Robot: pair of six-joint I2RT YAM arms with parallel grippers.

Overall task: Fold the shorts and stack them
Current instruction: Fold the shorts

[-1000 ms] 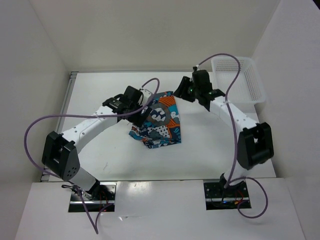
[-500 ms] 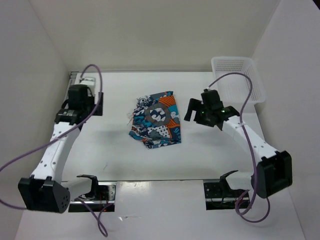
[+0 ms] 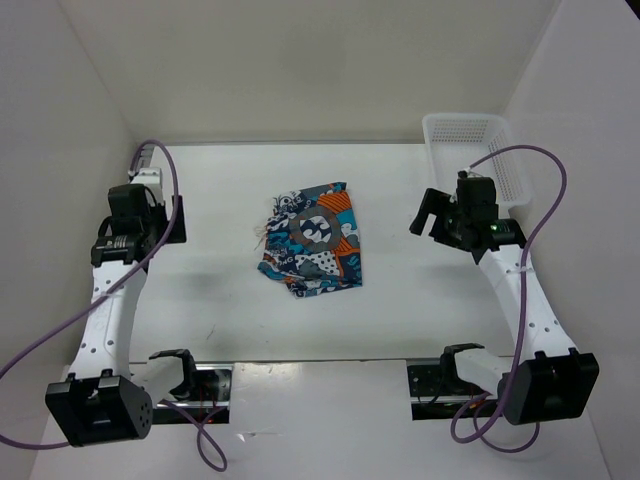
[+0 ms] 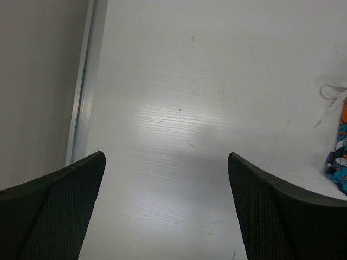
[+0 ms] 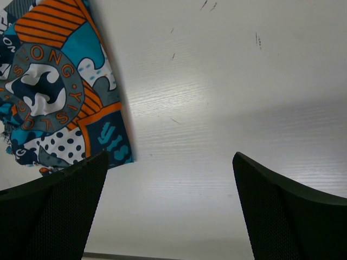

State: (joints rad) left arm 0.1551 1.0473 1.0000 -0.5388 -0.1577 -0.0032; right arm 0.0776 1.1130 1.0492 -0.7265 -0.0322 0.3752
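Overhead view, 12 o'clock taken toward the far wall. The soft cartoon-print shorts in teal, orange, white, grey and black [image 3: 312,248] lie as a compact folded packet near the middle of the white desk [image 3: 400,300]. They are flat, and nothing touches them. The packet's long axis runs roughly 1 o'clock to 7 o'clock, with the grey ring motif facing up near its middle. A pale loose cord shows at its 9 o'clock edge. The left hand [image 3: 175,217] stands off at the desk's 9 o'clock side, fingers spread wide with only bare desk between them. The shorts lie at about 3 o'clock from it, well apart, and its wrist camera catches only a sliver of fabric at the right margin. The right hand [image 3: 430,213] is likewise agape and empty. The shorts lie at about 8 to 9 o'clock from it, and its wrist camera takes in most of the packet. Judgement: the right hand is the nearer, though not by much, and faces the packet's long 3 o'clock edge broadside, so any lift or shift of the packet would most easily start there. The white mesh plastic basket [image 3: 462,118] sits at the 1 to 2 o'clock corner, just behind the right hand and well apart from the shorts. No second garment is visible to stack on.
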